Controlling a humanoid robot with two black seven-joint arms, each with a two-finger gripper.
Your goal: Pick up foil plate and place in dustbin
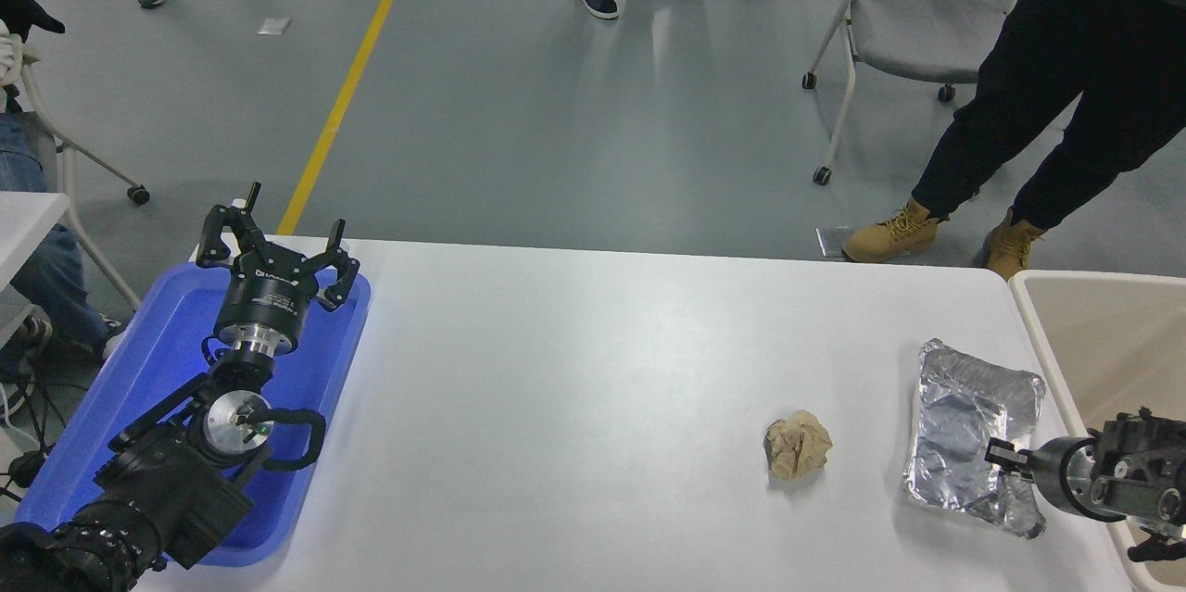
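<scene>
Foil plate (973,421) at the near right corner of a white bench (593,360), seen from the head camera, with the right gripper (999,460) reaching in from the right edge at the plate's near right rim. The gripper's fingertips overlap the foil, and it looks clenched on that rim, though the view is too small and dark there to be sure. Beside the bench's right end stands the beige dustbin (1042,342), its pale rim just right of the plate.

To finish the step well, the rim hold should be firm before lifting, since thin wrinkled foil probably bends or slips; a lift clear of the dustbin's rim, a short carry right, then release over the opening would suit.

Count: one foil plate, one dustbin, one crumpled tan paper ball (798,445) just left of the plate, and one blue tray (139,370) at the far left. The left gripper (278,249) is parked over that tray, fingers spread and holding nothing. Several people stand on the floor beyond.
</scene>
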